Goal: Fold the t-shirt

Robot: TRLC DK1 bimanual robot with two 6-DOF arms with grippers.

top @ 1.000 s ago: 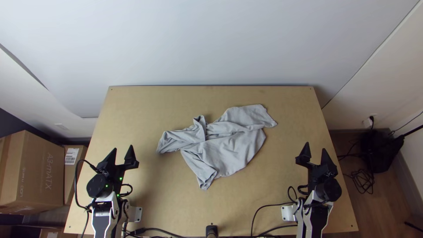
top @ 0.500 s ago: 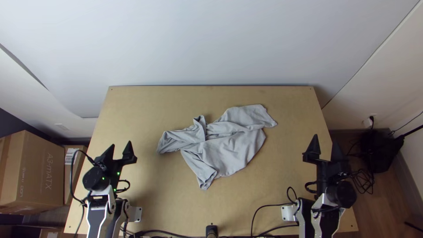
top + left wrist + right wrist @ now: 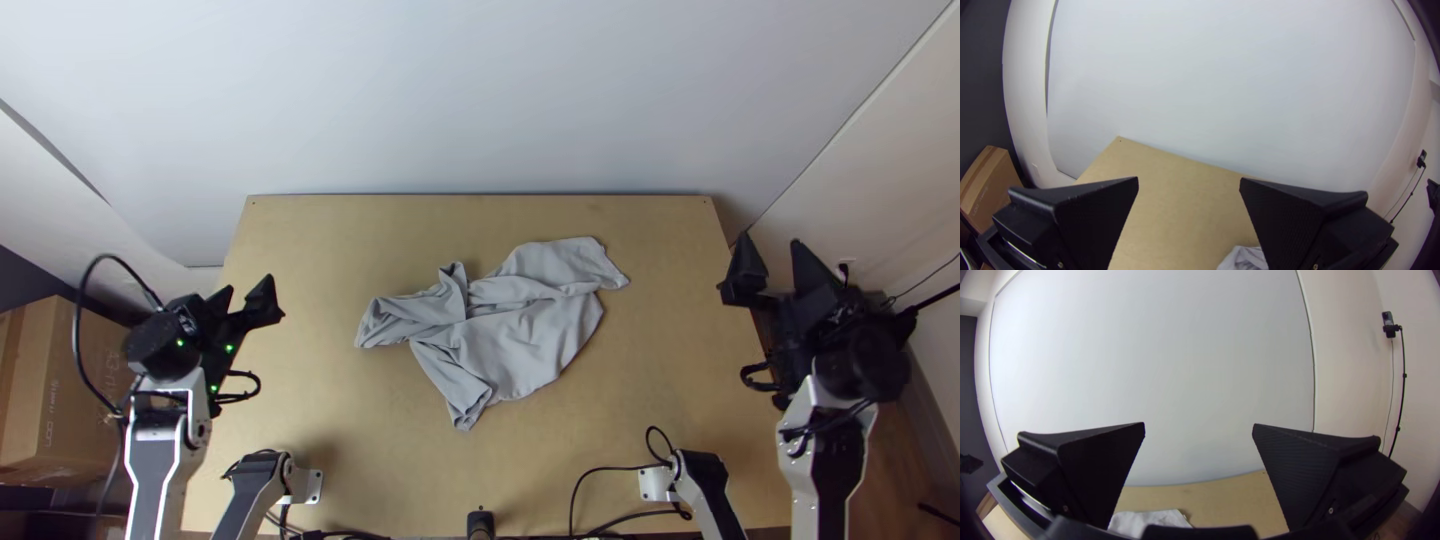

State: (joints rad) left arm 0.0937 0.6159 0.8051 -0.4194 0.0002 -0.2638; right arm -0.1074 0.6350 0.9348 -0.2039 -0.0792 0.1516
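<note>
Several thin black cables (image 3: 622, 466) curl by the wooden table's (image 3: 480, 222) near edge; beyond, the grey t-shirt (image 3: 525, 335) lies mid-table — soft, bunched, deeply creased. The left hand (image 3: 245, 287) and right hand (image 3: 770, 240) flank it, wedge-shaped fingers spread apart — and behind stands a smooth pale wall (image 3: 480, 100).
</note>
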